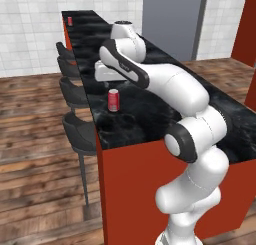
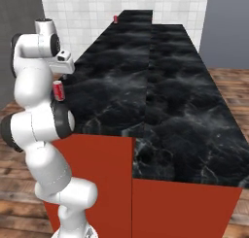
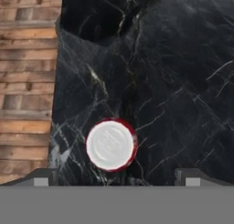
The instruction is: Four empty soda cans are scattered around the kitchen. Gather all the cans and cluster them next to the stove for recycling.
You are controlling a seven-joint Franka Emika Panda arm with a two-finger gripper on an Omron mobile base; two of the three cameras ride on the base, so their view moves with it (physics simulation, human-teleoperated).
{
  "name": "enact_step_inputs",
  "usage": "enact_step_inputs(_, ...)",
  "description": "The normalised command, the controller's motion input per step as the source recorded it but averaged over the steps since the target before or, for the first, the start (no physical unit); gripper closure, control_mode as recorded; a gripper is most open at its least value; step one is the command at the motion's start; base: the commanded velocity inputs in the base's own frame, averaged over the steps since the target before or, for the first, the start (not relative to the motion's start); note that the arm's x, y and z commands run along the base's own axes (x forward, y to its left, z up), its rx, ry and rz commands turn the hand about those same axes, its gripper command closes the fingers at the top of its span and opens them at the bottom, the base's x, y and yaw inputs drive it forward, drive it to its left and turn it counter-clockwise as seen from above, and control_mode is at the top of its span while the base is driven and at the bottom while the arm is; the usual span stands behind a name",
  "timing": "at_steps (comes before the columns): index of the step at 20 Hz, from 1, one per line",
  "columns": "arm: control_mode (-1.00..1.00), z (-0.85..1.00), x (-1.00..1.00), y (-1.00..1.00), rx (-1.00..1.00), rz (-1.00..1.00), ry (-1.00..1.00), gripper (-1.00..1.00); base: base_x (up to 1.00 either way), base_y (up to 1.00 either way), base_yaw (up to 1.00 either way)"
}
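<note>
A long table (image 1: 150, 114) with a black marbled top and red wooden sides runs away toward a white tiled wall (image 1: 30, 24); a small red soda can with a silvery top (image 1: 113, 100) stands upright on it, close to the table's left long edge and near its front end; in the right base view the same can (image 2: 59, 91) shows at the table's left edge, partly behind the white arm; a second red soda can (image 1: 70, 21) stands far off at the back corner of the table, by the tiled wall, well apart from the first, and is seen again as a small red spot (image 2: 115, 19) in the right base view.

The hand (image 3: 116, 176) hangs above the near can, looking straight down on its round silver lid (image 3: 111, 144); its two dark fingertips (image 3: 41, 177) stand wide apart at the lower edge of the hand view, spread as far as they go, with the can between them and a little ahead; the hand holds nothing and touches nothing.

Dark grey bar stools (image 1: 80, 131) stand in a row on the wood plank floor (image 1: 35, 154) along the table's left side.
</note>
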Motion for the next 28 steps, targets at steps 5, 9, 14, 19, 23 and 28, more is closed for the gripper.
enact_step_inputs(5, -1.0, -0.12, 0.15, 0.05, 0.0, 0.0, 0.06, -1.0, 0.0, 0.0, 0.0)
enact_step_inputs(9, -1.0, -0.11, 0.15, 0.11, 0.0, 0.0, 0.01, -1.0, 0.0, 0.0, 0.0)
enact_step_inputs(14, -1.0, -0.05, -0.01, 0.04, 0.0, 0.0, 0.01, -1.0, 0.0, 0.0, 0.0)
enact_step_inputs(19, -1.0, -0.08, 0.0, 0.03, 0.0, 0.0, 0.0, -1.0, 0.0, 0.0, 0.0)
enact_step_inputs(23, -1.0, -0.12, -0.02, 0.0, 0.0, 0.0, 0.0, -1.0, 0.0, 0.0, 0.0)
enact_step_inputs(28, -1.0, -0.17, 0.0, 0.0, 0.0, 0.0, 0.0, -1.0, 0.0, 0.0, 0.0)
